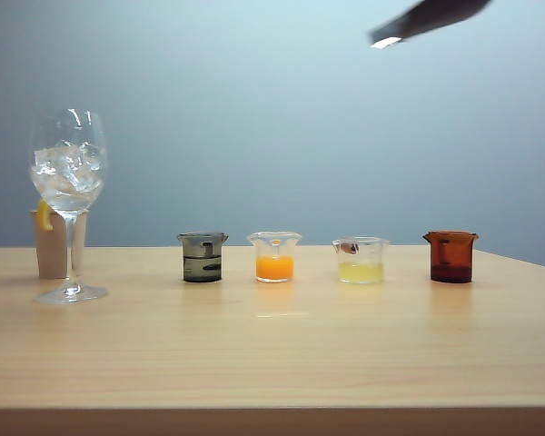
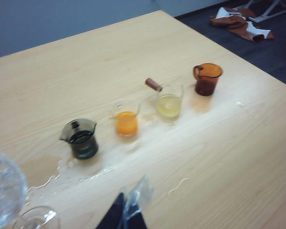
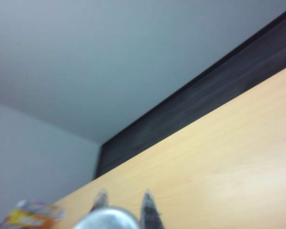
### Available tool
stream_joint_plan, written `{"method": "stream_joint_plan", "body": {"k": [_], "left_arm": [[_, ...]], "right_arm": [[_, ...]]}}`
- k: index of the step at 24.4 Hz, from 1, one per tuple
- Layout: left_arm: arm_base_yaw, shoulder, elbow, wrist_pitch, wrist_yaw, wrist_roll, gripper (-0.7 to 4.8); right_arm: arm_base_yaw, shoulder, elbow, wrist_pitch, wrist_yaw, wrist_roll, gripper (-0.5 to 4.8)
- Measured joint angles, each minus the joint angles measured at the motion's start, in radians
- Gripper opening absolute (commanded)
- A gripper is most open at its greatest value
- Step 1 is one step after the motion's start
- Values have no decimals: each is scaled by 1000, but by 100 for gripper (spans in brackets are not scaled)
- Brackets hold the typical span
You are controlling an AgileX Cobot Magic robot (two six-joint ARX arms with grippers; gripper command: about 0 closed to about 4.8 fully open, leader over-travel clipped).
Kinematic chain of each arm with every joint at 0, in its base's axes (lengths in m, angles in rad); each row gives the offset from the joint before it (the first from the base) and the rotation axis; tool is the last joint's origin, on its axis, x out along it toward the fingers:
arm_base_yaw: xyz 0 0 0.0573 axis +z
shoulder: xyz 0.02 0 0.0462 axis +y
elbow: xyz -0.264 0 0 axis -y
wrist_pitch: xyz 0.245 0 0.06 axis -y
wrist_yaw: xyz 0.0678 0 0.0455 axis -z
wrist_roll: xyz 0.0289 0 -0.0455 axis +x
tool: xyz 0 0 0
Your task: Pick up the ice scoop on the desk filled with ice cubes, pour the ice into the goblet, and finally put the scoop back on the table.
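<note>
Your right gripper (image 3: 125, 202) grips the scoop (image 3: 107, 218) high over the table (image 1: 272, 354); the goblet (image 1: 68, 195) with ice (image 1: 65, 168) stands far aside. Your left gripper (image 2: 126, 214) is shut and empty.

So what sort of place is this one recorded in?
Probably a lab or test room staged as a drinks bench: a wood-grain table against a plain grey wall, four small beakers of coloured liquids in a row, and a goblet holding ice cubes.
</note>
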Motion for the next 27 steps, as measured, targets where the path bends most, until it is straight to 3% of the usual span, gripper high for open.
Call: {"method": "stream_joint_plan", "body": {"k": [5,11,19,27], "left_arm": [[-92,6,0,40,-16,0,-5],[-93,7,0,53,-9,0,-5],[-92,7,0,51,-2,0,-3],[-92,10,0,51,14,0,-3]], "right_arm": [[-161,-47,-2,-191,-11,-153,-9],[-245,-66,-2,-262,-47,-197,-9],[-204,-147,4,-226,24,-180,-9],[-166,-182,-2,-235,25,-155,-9]]}}
